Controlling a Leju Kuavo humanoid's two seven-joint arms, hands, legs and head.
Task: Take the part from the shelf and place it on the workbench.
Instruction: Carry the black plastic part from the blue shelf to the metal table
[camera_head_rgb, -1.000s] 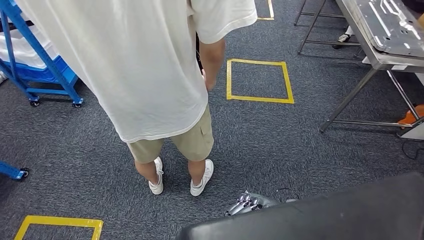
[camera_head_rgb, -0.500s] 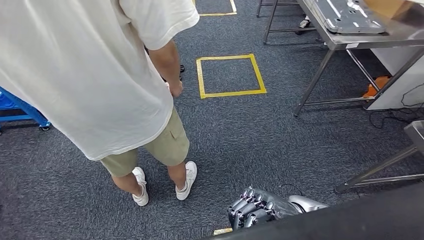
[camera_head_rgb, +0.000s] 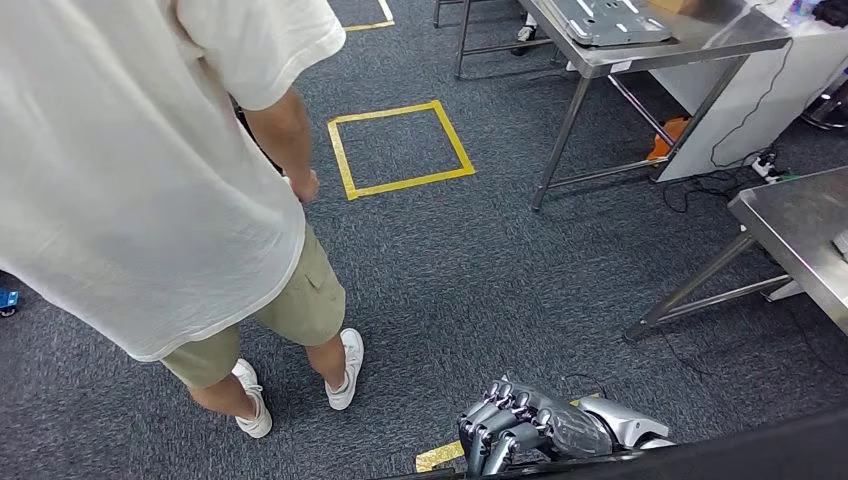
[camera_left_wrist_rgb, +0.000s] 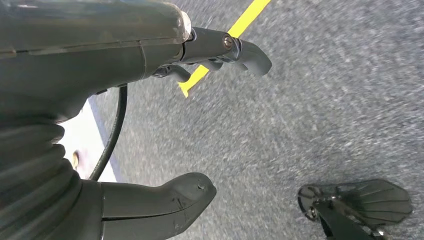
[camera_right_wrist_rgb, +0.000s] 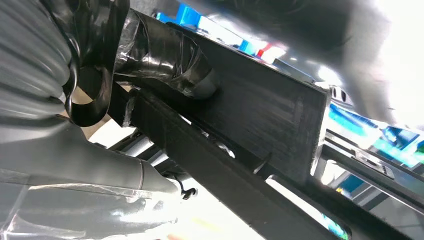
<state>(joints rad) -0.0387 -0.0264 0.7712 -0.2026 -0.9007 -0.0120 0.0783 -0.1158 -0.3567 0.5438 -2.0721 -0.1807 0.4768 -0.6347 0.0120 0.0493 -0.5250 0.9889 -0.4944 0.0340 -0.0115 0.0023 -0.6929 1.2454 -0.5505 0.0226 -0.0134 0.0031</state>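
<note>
The black flat part (camera_right_wrist_rgb: 270, 115) is gripped in my right hand (camera_right_wrist_rgb: 75, 150), its tape-wrapped thumb (camera_right_wrist_rgb: 170, 55) pressed over one face. In the head view the part shows as a dark edge (camera_head_rgb: 760, 452) along the bottom right. My left hand (camera_head_rgb: 510, 430) hangs low over the carpet beside a scrap of yellow tape (camera_head_rgb: 438, 457). It holds nothing, and in the left wrist view the left hand (camera_left_wrist_rgb: 100, 60) has its thumb and fingers apart. A steel workbench (camera_head_rgb: 690, 40) stands ahead at the top, carrying a grey metal plate (camera_head_rgb: 605, 18).
A person (camera_head_rgb: 130, 170) in a white shirt, khaki shorts and white shoes stands close on the left, back turned. A yellow tape square (camera_head_rgb: 400, 150) marks the grey carpet ahead. A second steel table (camera_head_rgb: 800, 230) juts in at the right, with cables (camera_head_rgb: 715, 180) on the floor near it.
The camera has swung right: the person and the tape square slid left, the blue shelf left the picture, and the second steel table came in. More of my right hand shows.
</note>
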